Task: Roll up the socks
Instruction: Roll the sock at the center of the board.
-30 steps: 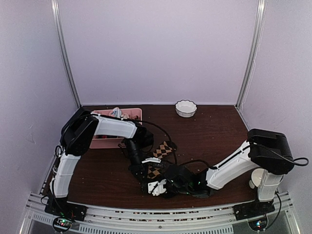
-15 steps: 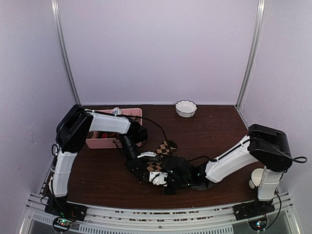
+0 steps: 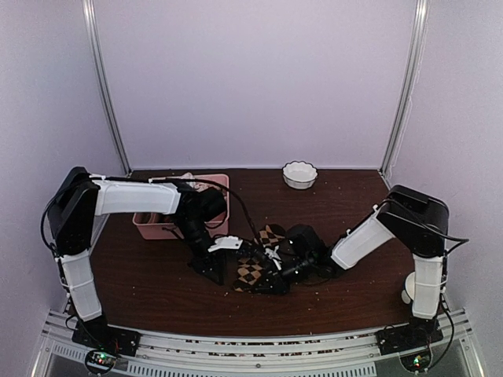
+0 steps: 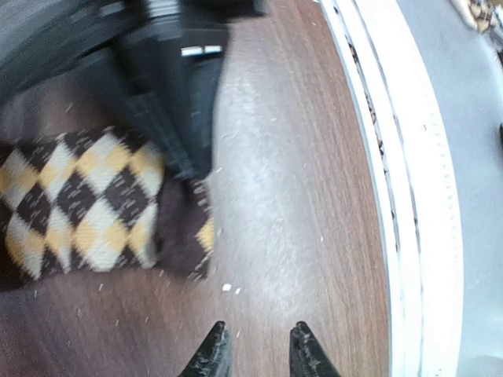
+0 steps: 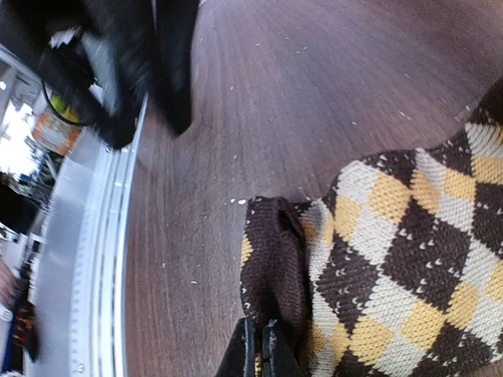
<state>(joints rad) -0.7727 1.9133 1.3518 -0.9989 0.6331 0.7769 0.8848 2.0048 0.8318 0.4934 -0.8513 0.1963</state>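
left end effector [image 4: 258, 357] just let go: slightly spread, empty, backed off left. right end effector [image 5: 259, 353] clamped, pinching argyle sock [image 5: 409, 228] edge. Roll looks barely started.

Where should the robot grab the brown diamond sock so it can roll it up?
Probably by the plain dark brown end of the diamond sock. That end seems to bunch up off the table, so there is a fold to pinch, while the patterned part lies flat. Come in low from the right, along the tabletop. The right gripper is shut on that edge.
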